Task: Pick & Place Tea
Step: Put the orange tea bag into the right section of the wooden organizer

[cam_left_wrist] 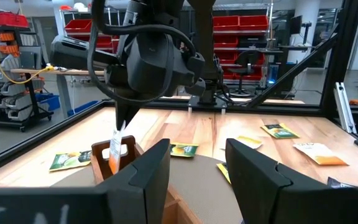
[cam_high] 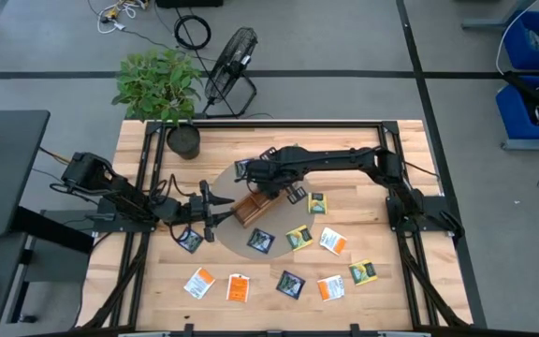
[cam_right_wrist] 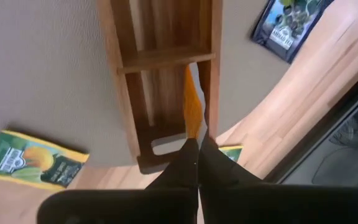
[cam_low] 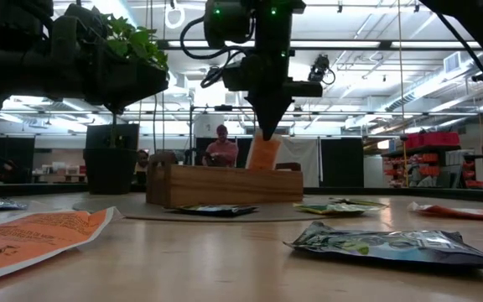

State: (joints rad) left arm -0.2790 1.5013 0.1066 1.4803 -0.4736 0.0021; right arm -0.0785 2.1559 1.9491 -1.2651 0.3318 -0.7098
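Note:
My right gripper (cam_right_wrist: 197, 148) hangs over the far end of the brown wooden tray (cam_high: 247, 210), shut on an orange tea packet (cam_low: 262, 156). The tray rests on a round tan mat (cam_high: 225, 183). In the left wrist view the packet (cam_left_wrist: 115, 149) stands in the tray's end compartment. My left gripper (cam_left_wrist: 194, 180) is open and level beside the tray's near end (cam_high: 209, 212), with nothing between its fingers. Several more tea packets, orange-and-white (cam_high: 239, 287), yellow-green (cam_high: 298, 237) and dark (cam_high: 290, 284), lie flat on the table. My right gripper pinches the orange packet's upper edge (cam_right_wrist: 193, 127) between its two fingers, which point steeply down from above. The packet hangs upright below them, its lower part (cam_low: 261, 164) behind the tray's wall inside the end compartment. Whether it touches the compartment floor cannot be told.
A potted plant (cam_high: 183, 140) stands at the table's far left corner, with a floor fan (cam_high: 232, 56) beyond it. Black frame rails (cam_high: 410, 234) run along the table's sides. People (cam_low: 221, 144) are in the room behind the table.

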